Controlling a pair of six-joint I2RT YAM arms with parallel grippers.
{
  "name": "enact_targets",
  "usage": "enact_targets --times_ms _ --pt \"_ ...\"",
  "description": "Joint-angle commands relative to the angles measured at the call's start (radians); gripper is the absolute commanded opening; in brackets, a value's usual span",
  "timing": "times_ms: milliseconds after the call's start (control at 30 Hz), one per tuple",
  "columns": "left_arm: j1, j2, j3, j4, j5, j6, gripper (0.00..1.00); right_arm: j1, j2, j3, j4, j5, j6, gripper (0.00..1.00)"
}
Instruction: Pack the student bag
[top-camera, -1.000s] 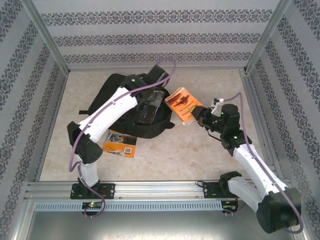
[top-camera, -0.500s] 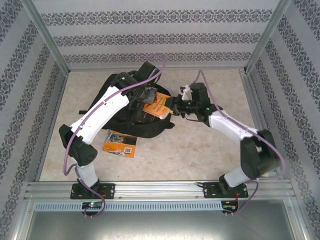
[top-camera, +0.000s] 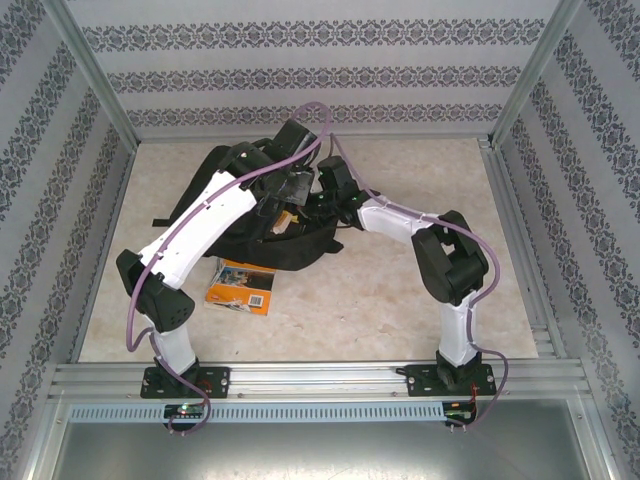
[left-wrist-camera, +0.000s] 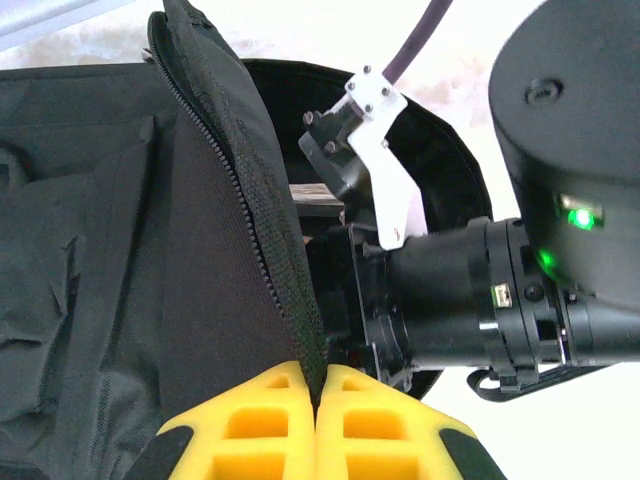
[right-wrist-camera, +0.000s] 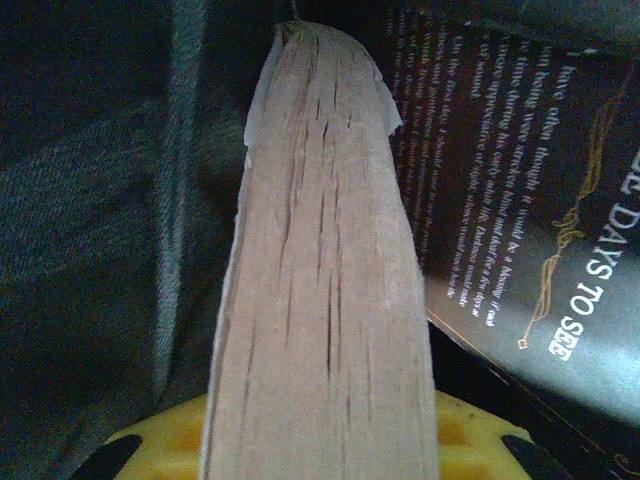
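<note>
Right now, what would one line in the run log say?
left gripper: shut on student bag zipper edge | right gripper: shut on thick book, inside bag beside dark-covered book | orange book: on table by bag

Setting: robot test cell in a lab, not a lived-in room. Evidence: aluminium extrusion frame posts (top-camera: 90, 75) at the corners. An aluminium rail (top-camera: 320, 375) runs along the near edge, with two white-and-black arms (top-camera: 200, 235) bolted to it. Purple cables (top-camera: 135, 300) run along the arms, and a slotted cable duct (top-camera: 320, 411) lies below the rail. Flat wall panels (top-camera: 320, 75) with printed ornamental bands enclose a beige stone-look tabletop (top-camera: 380, 300). Everyday props lie on it: student bag (top-camera: 300, 252), orange paperback (top-camera: 240, 287).
</note>
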Motion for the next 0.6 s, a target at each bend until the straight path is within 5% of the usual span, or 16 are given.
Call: enact_targets --times_ms 0,333,567 --pt "0.009 -0.049 0.043 0.027 0.017 0.028 0.0 -0.022 -0.048 -0.023 0.032 0.066 -0.005 0.0" --pt "0.009 -0.058 0.046 0.067 0.027 0.027 0.0 0.06 0.225 0.24 0.115 0.116 0.133 0.09" --pt "0.012 -0.057 0.023 0.097 0.026 0.026 0.0 0.079 0.316 0.331 0.199 0.171 0.162 0.47"
